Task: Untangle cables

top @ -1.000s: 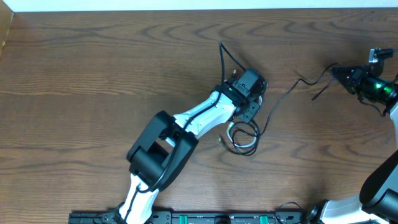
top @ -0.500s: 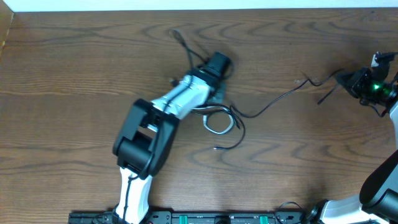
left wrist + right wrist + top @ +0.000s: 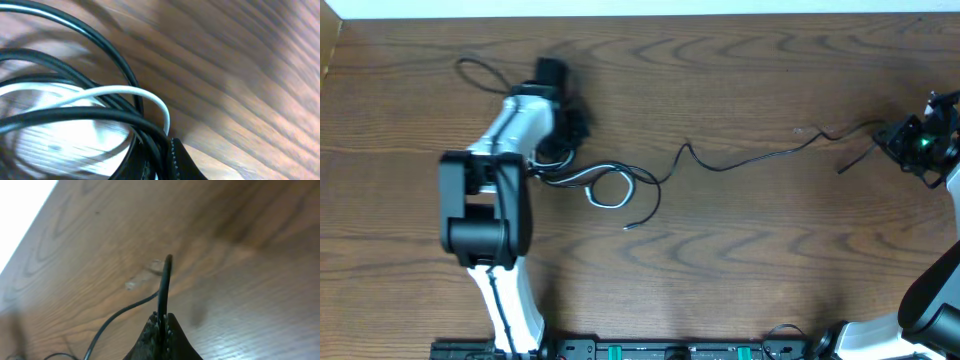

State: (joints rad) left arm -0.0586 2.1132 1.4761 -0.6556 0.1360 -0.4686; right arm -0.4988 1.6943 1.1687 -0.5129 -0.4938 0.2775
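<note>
**Both grippers clamped on cables, tangle lying at the left**

Overhead: I am seeing the left gripper (image 3: 558, 152) low over the left part of the table (image 3: 740, 290). Its jaws are pressed together on the cables (image 3: 575, 177) where they bunch. A white cable (image 3: 610, 203) is looping out to the right of that bunch, with black strands running along it. One loose black end (image 3: 630, 226) is lying just below the loop. A thin black loop (image 3: 470, 65) is showing up-left of the arm. A long black cable (image 3: 760, 158) is running in shallow waves across the wood to the right gripper (image 3: 885, 138) at the far right edge.

Left wrist: I am looking at the tangle close up and partly blurred. Several black strands are curving over the wood, with the white one arching among them, and they are converging on a dark finger (image 3: 181, 162) at the bottom edge. I cannot tell from here which strands are actually pinched.

Right wrist: the two fingers (image 3: 172, 335) are meeting in a point, jaws together, and are clamping the black cable. Its short end is sticking up past the tips, and the rest is trailing off to the lower left.
</note>
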